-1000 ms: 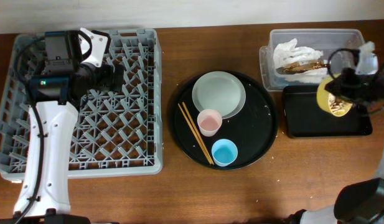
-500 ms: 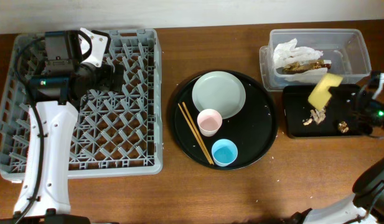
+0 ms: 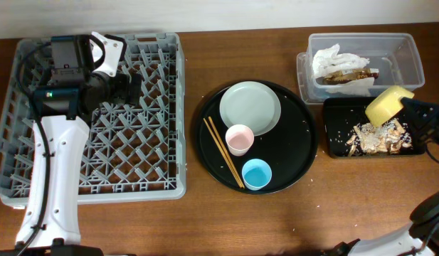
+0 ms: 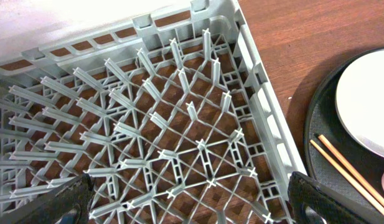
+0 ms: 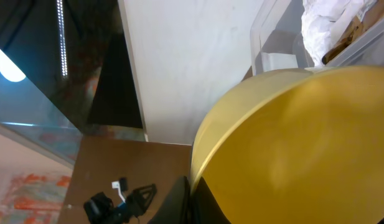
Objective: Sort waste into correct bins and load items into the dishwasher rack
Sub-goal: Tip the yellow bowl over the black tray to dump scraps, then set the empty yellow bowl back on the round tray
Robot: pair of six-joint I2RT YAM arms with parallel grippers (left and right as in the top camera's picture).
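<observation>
Item 1, right jaws: pressed together on the rim of the yellow bowl (image 3: 386, 107), at the end of the right arm (image 3: 427, 112). We log the bowl as tilted and lifted, off to the right of the round black tray (image 3: 294, 158). In the right wrist view its yellow wall fills the lower right part of the picture.

Item 2, left jaws: spread wide and holding nothing, at the end of the left arm (image 3: 55, 163). They hover over the dishwasher rack (image 3: 134, 165), well to the left of the round black tray. In the left wrist view we see only their two dark tips at the lower corners, with grey pegs between them.

Item 3, shallow black tray (image 3: 336, 115): just right of the round black tray, under the tilted bowl. Tan food scraps (image 3: 376, 139) lie scattered across its floor.

Item 4, clear tub (image 3: 406, 50): to the upper right of the round black tray, touching or nearly touching the shallow tray's far edge. We count a crumpled white napkin (image 3: 327, 60) and a brown-and-white wrapper (image 3: 347, 73) inside, at its left end.

Item 5, on the round black tray itself:
- pale plate (image 3: 250, 107), in the far part;
- pink cup (image 3: 239, 139), upright, touching or just short of the plate's near edge;
- blue cup (image 3: 256, 174), upright, nearer the front rim;
- wooden chopsticks (image 3: 223, 151), lying side by side on a slant along the left side.

Item 6, the rack: no dishes in it.

Item 7, brown wooden desk (image 3: 205, 227): carries everything listed.
</observation>
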